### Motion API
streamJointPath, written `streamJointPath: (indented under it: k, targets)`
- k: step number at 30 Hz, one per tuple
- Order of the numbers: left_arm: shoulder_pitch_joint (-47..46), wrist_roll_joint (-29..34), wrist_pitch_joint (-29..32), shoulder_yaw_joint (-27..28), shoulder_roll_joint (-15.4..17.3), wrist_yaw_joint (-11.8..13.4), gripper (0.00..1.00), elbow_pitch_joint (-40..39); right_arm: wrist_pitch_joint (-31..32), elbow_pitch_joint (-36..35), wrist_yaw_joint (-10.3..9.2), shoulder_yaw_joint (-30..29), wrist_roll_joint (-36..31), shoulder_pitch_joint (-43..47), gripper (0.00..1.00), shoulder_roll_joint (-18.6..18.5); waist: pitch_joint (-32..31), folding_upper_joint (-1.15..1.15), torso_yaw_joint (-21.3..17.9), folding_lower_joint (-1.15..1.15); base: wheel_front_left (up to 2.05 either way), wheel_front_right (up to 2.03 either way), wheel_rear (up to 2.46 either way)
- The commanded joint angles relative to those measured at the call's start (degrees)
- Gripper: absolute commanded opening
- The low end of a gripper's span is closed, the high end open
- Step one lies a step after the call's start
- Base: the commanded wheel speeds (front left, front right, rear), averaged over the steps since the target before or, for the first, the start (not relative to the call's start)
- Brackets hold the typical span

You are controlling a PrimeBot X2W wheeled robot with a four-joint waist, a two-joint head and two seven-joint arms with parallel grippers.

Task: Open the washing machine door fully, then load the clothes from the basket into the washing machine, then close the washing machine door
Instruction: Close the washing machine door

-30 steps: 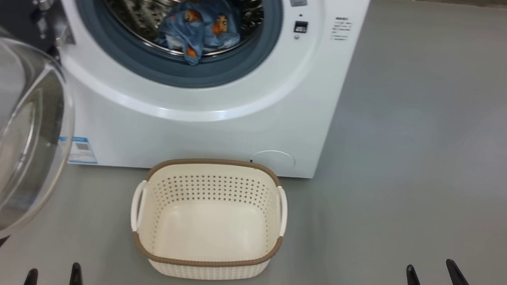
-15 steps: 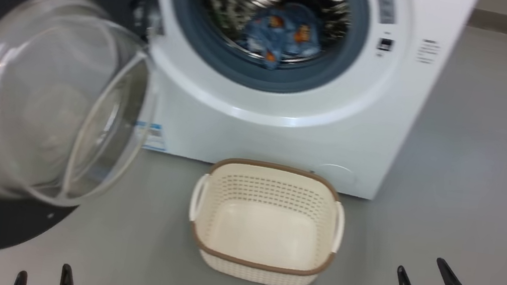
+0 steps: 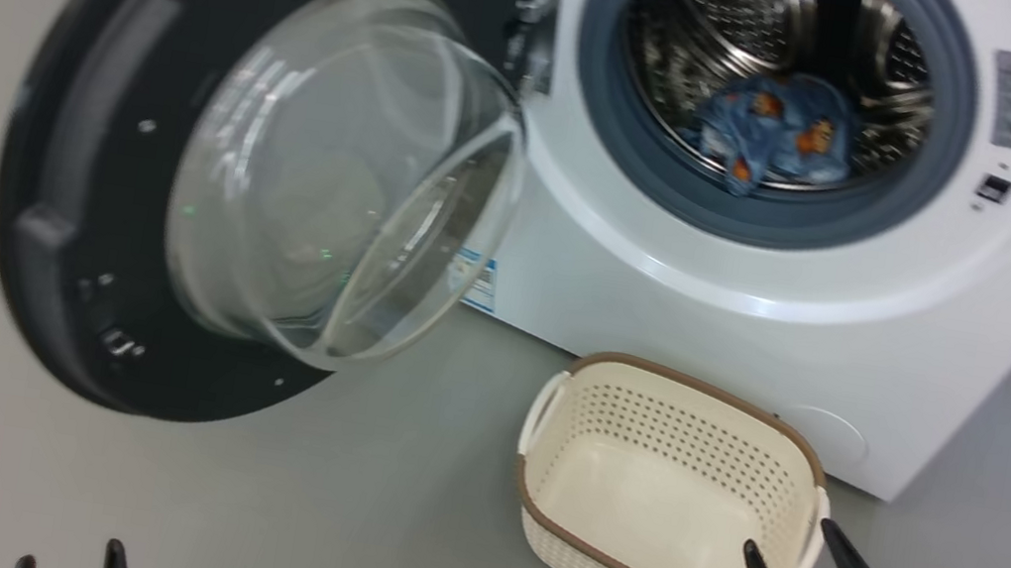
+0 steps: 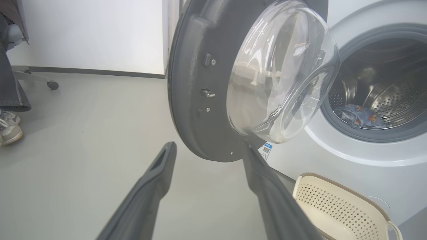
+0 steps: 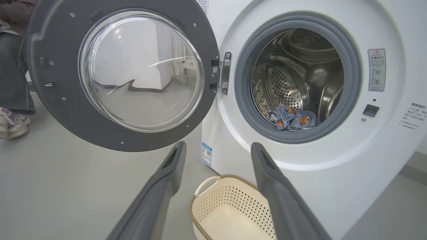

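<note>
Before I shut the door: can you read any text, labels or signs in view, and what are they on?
No words can be read.
Grey sticker on the washing machine front: a warning triangle; the rest too small.
Blue label, lower front: square code pattern, text too small.
Printed lines near the right edge: too small.

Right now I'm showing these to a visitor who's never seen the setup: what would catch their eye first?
First comes the big black washing machine door, standing wide open to the left of the white washing machine, its bulging clear glass window catching reflections. Next are the blue clothes with orange prints lying at the front of the steel drum, and the empty cream basket on the grey floor before the machine.
</note>
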Motion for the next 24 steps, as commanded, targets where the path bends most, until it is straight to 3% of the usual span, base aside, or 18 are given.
streamJointPath:
  k: [1, 16, 20, 22, 24]
  targets:
    - [-0.5, -0.32, -0.37, 2.16, 0.13, 0.0, 1.0, -1.89, -0.28, -1.28, 0.09, 1.74, -0.5, -2.3, 1.0, -0.97, -0.8, 0.0, 3.16, 0.0, 0.0, 0.0, 0.0]
    - [0.96, -2.99, -0.37, 4.23, 0.13, 2.54, 1.0, -4.39, -0.28, -0.18, 0.09, 5.1, 0.34, -4.73, 1.0, -2.34, -0.06, 0.0, 3.79, 0.0, 0.0, 0.0, 0.0]
    - [0.91, -7.13, -0.37, 6.31, 0.13, 2.71, 1.0, -4.64, -0.28, -0.13, 0.09, 5.11, 0.4, -4.56, 1.0, -2.24, -0.01, 0.0, 3.89, 0.0, 0.0, 0.0, 0.0]
    - [1.03, -9.56, -0.37, 8.36, 0.13, 1.73, 0.41, -4.43, -0.28, -0.09, 0.09, 5.13, 0.41, -4.33, 1.0, -2.06, 0.0, 0.0, 3.9, 0.0, 0.0, 0.0, 0.0]
    - [0.87, -11.86, -0.37, 11.38, 0.13, 0.65, 0.0, -3.99, -0.28, -0.09, 0.09, 5.05, 0.41, -4.04, 1.0, -1.82, 0.04, 0.0, 3.95, 0.0, 0.0, 0.0, 0.0]
